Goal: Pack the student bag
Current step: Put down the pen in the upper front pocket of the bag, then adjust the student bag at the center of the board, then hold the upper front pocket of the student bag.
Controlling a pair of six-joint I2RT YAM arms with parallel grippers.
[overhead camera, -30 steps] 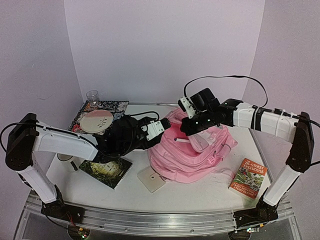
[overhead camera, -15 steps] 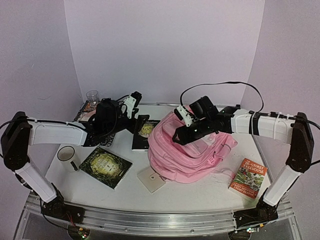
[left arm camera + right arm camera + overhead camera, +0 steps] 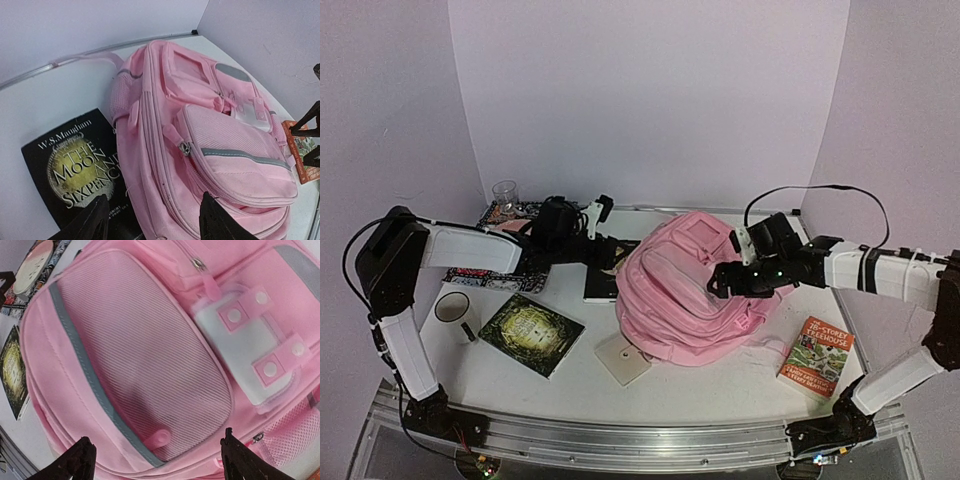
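Wide, empty: left fingers [image 3: 89, 224] over black book [image 3: 70, 167], right fingers [image 3: 82, 461] over student bag [image 3: 140, 360]; mug [image 3: 451, 309] top view only.

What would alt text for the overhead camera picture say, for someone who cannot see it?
A large pink backpack lies in the middle of a white table, with the left arm and the right arm pointing toward it from either side. Around it lie a dark green book, a black book, an orange book, a mug and a white card.
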